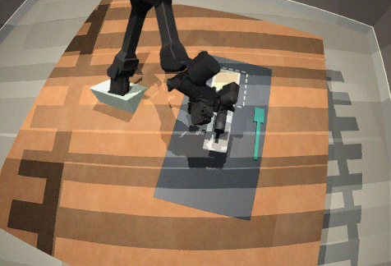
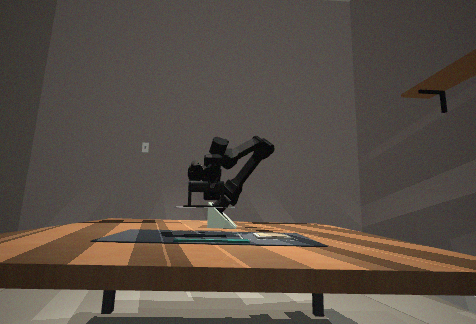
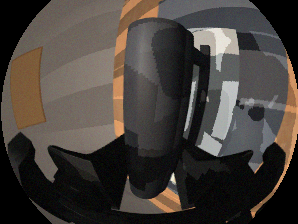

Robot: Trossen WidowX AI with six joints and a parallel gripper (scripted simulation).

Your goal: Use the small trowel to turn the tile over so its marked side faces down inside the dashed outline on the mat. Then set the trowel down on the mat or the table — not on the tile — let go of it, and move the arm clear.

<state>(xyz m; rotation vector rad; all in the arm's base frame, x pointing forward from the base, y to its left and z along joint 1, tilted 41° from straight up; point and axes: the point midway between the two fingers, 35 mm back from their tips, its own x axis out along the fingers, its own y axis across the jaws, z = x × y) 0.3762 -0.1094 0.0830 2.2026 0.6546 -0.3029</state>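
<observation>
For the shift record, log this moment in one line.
claw: shut on trowel | trowel: raised above mat | tile: on mat

Sparse room of unclear type: wooden table (image 1: 287,194) (image 2: 240,278), wall shelf (image 2: 442,77) at two o'clock, switch plate (image 2: 145,147) at nine.

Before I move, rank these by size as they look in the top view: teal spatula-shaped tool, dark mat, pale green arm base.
1. Dark mat
2. Pale green arm base
3. Teal spatula-shaped tool
</observation>
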